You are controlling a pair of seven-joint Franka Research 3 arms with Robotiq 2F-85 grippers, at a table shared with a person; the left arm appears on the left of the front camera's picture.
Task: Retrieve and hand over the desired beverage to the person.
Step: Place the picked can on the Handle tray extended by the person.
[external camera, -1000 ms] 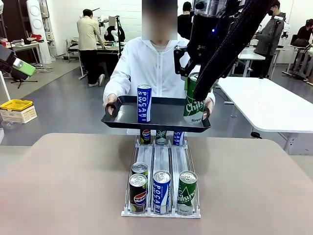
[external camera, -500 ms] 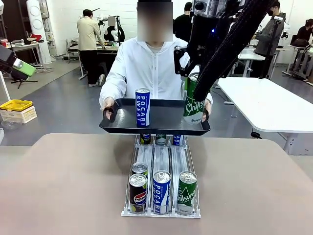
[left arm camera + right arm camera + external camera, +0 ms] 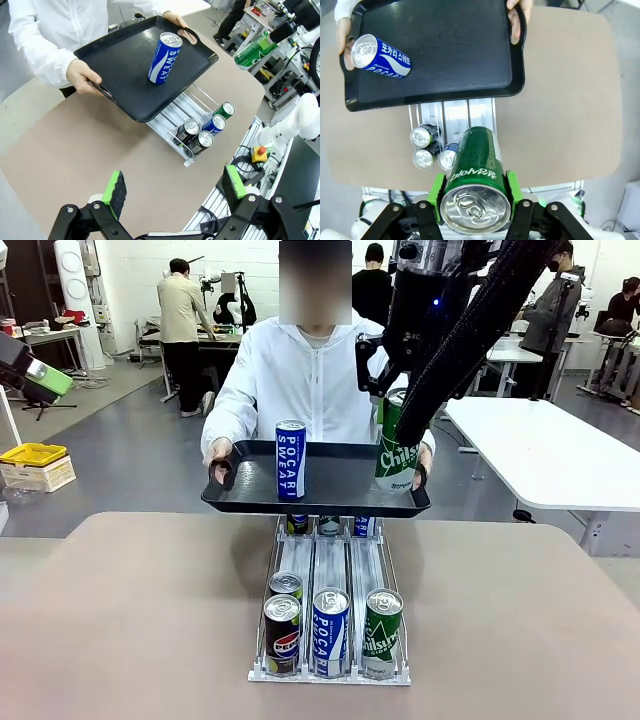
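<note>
Front: person in white hooded jacket (image 3: 300,375) holds a black plastic tray (image 3: 345,475) beyond the table's far edge, blue Pocari Sweat can (image 3: 290,459) upright on it; right gripper (image 3: 392,405) clamps a green Chilsung can (image 3: 397,445) at the tray's right end | Left wrist: left gripper (image 3: 175,192) spread wide, empty, above the beige table (image 3: 75,155) | Right wrist: green pads (image 3: 513,187) squeeze the green can.

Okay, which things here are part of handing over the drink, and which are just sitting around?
In use: green can gripped by right gripper; black tray in person's hands; blue can on it.
Idle: cans in rack; left gripper, open; yellow bin.
</note>
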